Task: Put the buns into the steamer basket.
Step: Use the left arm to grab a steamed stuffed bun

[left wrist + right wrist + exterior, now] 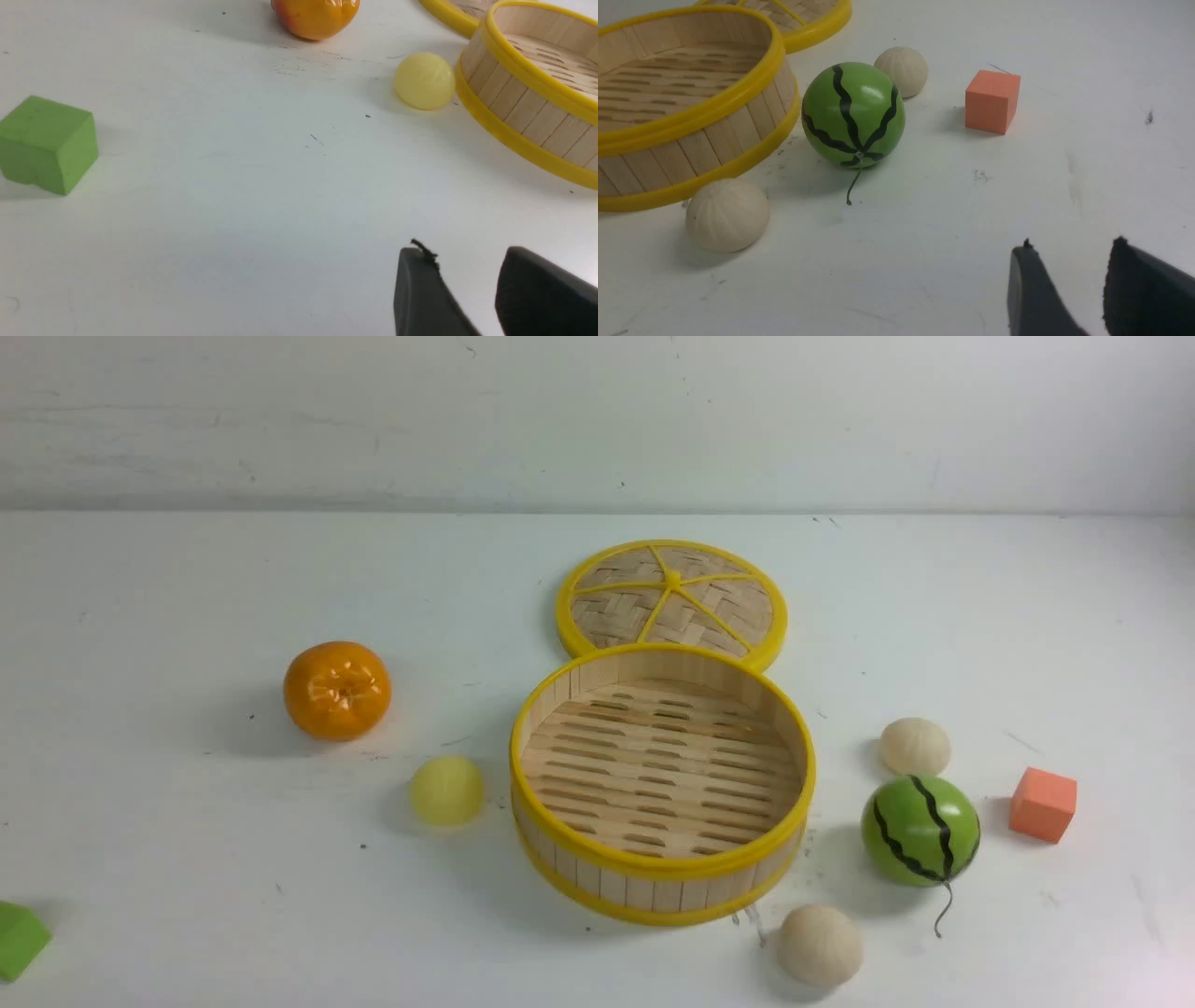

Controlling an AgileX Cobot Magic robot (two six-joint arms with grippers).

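The steamer basket [661, 875] stands empty in the middle of the table, with bamboo slats and yellow rims. A pale yellow bun [447, 790] lies just to its left and also shows in the left wrist view [424, 80]. One cream-white bun [914, 746] rests to the basket's right, another [820, 945] near its front right. Both white buns show in the right wrist view [901, 70] [727, 215]. My left gripper [465, 256] is open over bare table, well short of the yellow bun. The right gripper [1071, 249] is open too, empty, apart from the buns. Neither arm shows in the front view.
The flat woven lid [671, 598] lies behind the basket. An orange tangerine [337, 690] sits at the left, a green block [19, 939] at the front left edge. A striped watermelon ball [920, 830] lies between the two white buns, with an orange cube [1043, 804] to its right.
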